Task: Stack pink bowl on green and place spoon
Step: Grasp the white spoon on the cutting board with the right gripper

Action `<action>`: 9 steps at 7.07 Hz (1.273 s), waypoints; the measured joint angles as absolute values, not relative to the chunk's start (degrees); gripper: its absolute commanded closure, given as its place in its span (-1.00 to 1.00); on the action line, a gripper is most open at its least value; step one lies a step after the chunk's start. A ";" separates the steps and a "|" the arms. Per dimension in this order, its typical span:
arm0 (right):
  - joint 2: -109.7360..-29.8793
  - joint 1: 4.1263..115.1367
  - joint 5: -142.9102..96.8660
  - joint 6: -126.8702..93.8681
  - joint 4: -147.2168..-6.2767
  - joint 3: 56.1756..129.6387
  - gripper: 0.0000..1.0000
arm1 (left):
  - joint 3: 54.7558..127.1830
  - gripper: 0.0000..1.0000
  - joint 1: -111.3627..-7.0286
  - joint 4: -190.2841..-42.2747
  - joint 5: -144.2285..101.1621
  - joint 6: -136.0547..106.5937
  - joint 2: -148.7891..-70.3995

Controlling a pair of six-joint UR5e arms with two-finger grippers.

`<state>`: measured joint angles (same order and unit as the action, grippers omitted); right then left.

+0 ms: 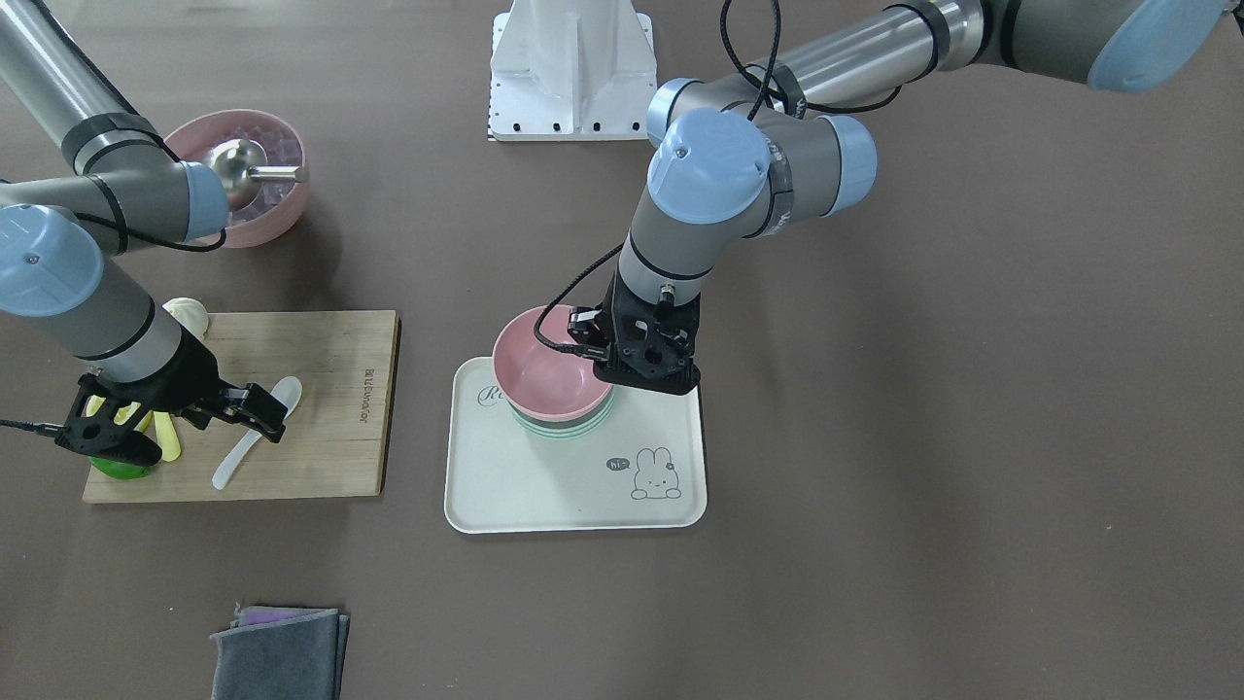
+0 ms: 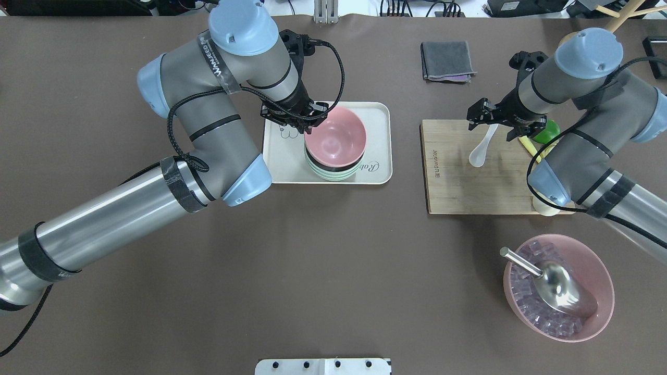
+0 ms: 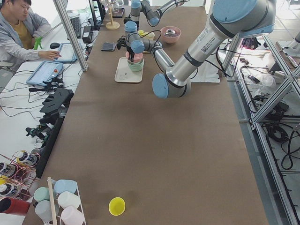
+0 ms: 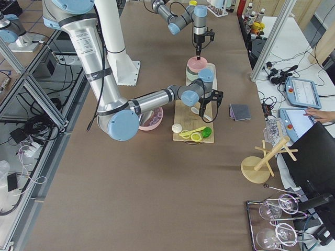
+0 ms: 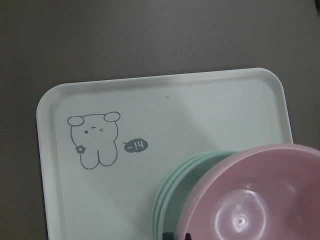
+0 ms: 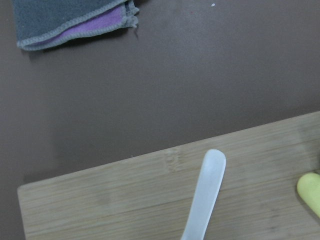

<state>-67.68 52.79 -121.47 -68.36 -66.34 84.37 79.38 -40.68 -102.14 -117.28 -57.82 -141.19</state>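
Overhead exterior: spoon lies diagonally, scoop end lower-left; cannot tell jaws' state.

- I read "hi~" in a dark speech bubble beside the bunny drawing on the pale rectangular plastic tray.
- A cursive word on that tray begins "Rab"; the rest is unclear.
- An engraved line on the bamboo cutting board is too small to read.

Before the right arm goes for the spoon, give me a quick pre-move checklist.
1. Pink plastic bowl held just above the green bowl stack, on the pale tray: ok.
2. Left gripper open at the pink bowl's rim: no.
3. White plastic spoon lying free on the bamboo cutting board: ok.
4. Right gripper open over the spoon's handle: ok.
5. Pink bowl empty, room for the spoon: ok.
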 measured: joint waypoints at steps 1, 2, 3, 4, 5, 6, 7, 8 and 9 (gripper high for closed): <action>-66.97 52.73 -121.45 -70.24 -66.32 83.22 -0.74 | 79.40 -0.85 -40.39 -102.99 -116.05 -57.85 -140.95; -66.73 52.64 -121.56 -70.33 -66.32 82.25 -0.11 | 79.39 -0.85 -40.11 -103.76 -115.37 -57.89 -140.72; -66.77 52.54 -121.80 -69.53 -66.31 81.55 0.99 | 79.38 -0.85 -40.03 -104.15 -115.09 -57.89 -140.49; -66.78 52.51 -122.18 -69.07 -66.46 81.24 1.00 | 79.38 -0.85 -40.01 -104.33 -115.00 -57.86 -140.32; -66.68 52.52 -122.57 -68.90 -66.74 81.10 1.00 | 79.47 -0.85 -39.96 -104.38 -114.97 -57.84 -140.17; -66.59 52.64 -122.79 -68.84 -66.89 81.07 1.00 | 79.59 -0.85 -39.95 -104.43 -114.97 -57.83 -139.99; -66.53 52.92 -123.18 -68.83 -66.92 81.18 1.00 | 79.66 -0.85 -39.96 -104.49 -114.96 -57.85 -139.90; -66.08 53.33 -123.88 -69.04 -67.05 81.84 1.00 | 79.69 -0.85 -39.96 -104.75 -114.96 -57.91 -139.81; -64.47 53.37 -124.31 -69.72 -67.88 82.72 1.00 | 79.92 -0.85 -39.96 -105.28 -114.96 -58.01 -139.66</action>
